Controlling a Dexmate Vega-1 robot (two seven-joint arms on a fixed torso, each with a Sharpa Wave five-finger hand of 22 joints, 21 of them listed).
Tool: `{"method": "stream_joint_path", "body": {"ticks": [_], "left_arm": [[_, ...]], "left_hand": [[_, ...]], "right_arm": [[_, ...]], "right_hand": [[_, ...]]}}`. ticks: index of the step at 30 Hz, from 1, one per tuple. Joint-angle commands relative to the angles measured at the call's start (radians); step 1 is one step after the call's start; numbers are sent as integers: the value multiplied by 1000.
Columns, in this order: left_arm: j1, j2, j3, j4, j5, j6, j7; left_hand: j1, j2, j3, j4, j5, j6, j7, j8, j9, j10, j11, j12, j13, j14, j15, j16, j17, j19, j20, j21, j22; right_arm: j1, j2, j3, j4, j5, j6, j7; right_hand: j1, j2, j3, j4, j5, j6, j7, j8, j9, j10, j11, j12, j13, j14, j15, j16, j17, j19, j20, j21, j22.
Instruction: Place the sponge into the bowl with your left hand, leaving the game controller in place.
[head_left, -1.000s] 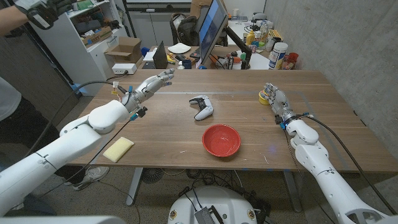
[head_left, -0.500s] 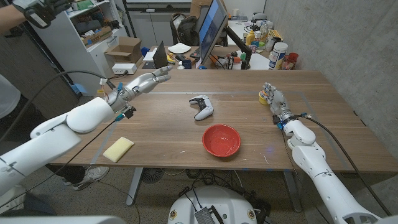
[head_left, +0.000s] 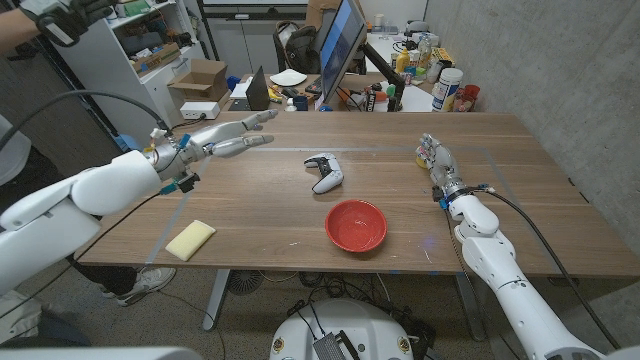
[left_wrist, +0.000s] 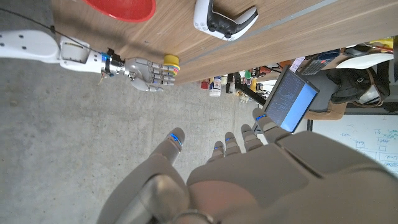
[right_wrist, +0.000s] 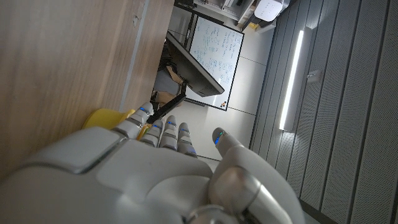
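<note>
Left hand (head_left: 228, 136) is up over the far left part of the tabletop (head_left: 260, 205), fingers stretched out and apart, holding nothing; arm comes in from the left edge. Its wrist cam shows the fingers (left_wrist: 233, 142) spread w/ open air between them. Sponge (head_left: 190, 240), pale yellow, lies flat near the front left edge, well apart from that hand and nearer the robot. Red bowl (head_left: 356, 225) sits approx. mid-tabletop toward the front, well to the right of the sponge. White game controller (head_left: 324, 172) lies just behind the bowl, btwn it and the far side, not touching it. Right hand (head_left: 439, 160) is at the right side, fingers extended, nothing in it, right beside a small yellow object (head_left: 424, 155); can't tell if they touch. Monitor (head_left: 340, 48) and clutter stand behind the far edge.
</note>
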Motion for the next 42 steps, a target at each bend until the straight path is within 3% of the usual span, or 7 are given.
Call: {"method": "stream_joint_path", "body": {"ticks": [1, 11, 18, 22, 28, 32, 42], "left_arm": [[41, -98, -128, -46, 377, -193, -112], [58, -296, -290, -113, 786, -567, 70], [51, -453, -375, -188, 811, -643, 25], [59, -582, -353, -317, 867, -450, -175], [73, -680, -346, -414, 878, -292, -356], [103, -784, -337, -463, 980, -208, -328], [177, -952, -192, -637, 1283, 88, -543]], "left_hand": [[-1, -27, -10, -11, -3, -49, -7, -6, 3, -3, -14, -3, 5, -3, -15, -3, 3, 10, -14, 0, 2], [-25, -84, -57, -25, -2, -116, -25, -5, 6, -31, -37, -10, 7, -13, -32, -2, 8, 18, -27, -7, 2], [-49, -121, -92, -27, 11, -68, -9, 20, 7, -5, -45, -2, 7, 5, -46, 9, 9, 43, -31, -7, 2], [-46, -125, -98, -35, 20, -81, 0, 14, 7, -30, -31, -13, 7, -14, -35, 1, 8, 39, -15, -14, 1], [-30, -161, -124, -70, 32, -90, 48, 13, 8, -49, 16, -9, 8, -36, -3, 3, 8, 26, 83, -37, 1], [-20, -197, -145, -96, 33, -67, 78, 20, 9, -33, 52, 0, 9, -3, 20, 12, 9, 66, 137, -32, 1], [-9, -242, -190, -131, 30, -45, 195, 20, 11, -37, 230, 0, 8, 47, 135, 11, 12, 138, 198, -39, -1]], "right_arm": [[10, 28, -18, 28, -12, 17, -40], [27, 37, -26, 52, -20, 14, -46], [47, 39, -31, 70, -22, 12, -37], [65, 42, -38, 86, -26, 10, -27], [90, 42, -44, 98, -34, -3, -18], [108, 40, -50, 108, -37, -7, 0], [144, 46, -56, 132, -37, -2, 35]], "right_hand": [[-16, 50, 0, 6, 4, 8, 2, 7, 3, 11, -1, 7, 5, -2, -4, 4, 5, 13, -74, 8, 4], [-24, 46, -2, 8, 5, 7, 3, 6, 3, 11, -1, 7, 5, -2, -4, 2, 4, 13, -74, 8, 4], [-28, 43, -3, 9, 6, 6, 3, 6, 3, 10, -2, 6, 5, -2, -4, 1, 3, 13, -73, 8, 4], [-30, 42, -4, 9, 6, 6, 3, 6, 3, 10, -2, 6, 5, -1, -3, 1, 3, 13, -73, 8, 4], [-34, 40, -4, 9, 7, 6, 3, 6, 3, 10, -1, 6, 5, -1, -2, 0, 2, 13, -71, 7, 4], [-36, 38, -5, 9, 7, 5, 4, 6, 3, 10, 1, 6, 5, 0, -1, -1, 1, 13, -71, 7, 4], [-40, 35, -6, 7, 8, 5, 5, 6, 3, 10, 1, 6, 5, 1, 1, -2, 0, 14, -69, 7, 4]]}}
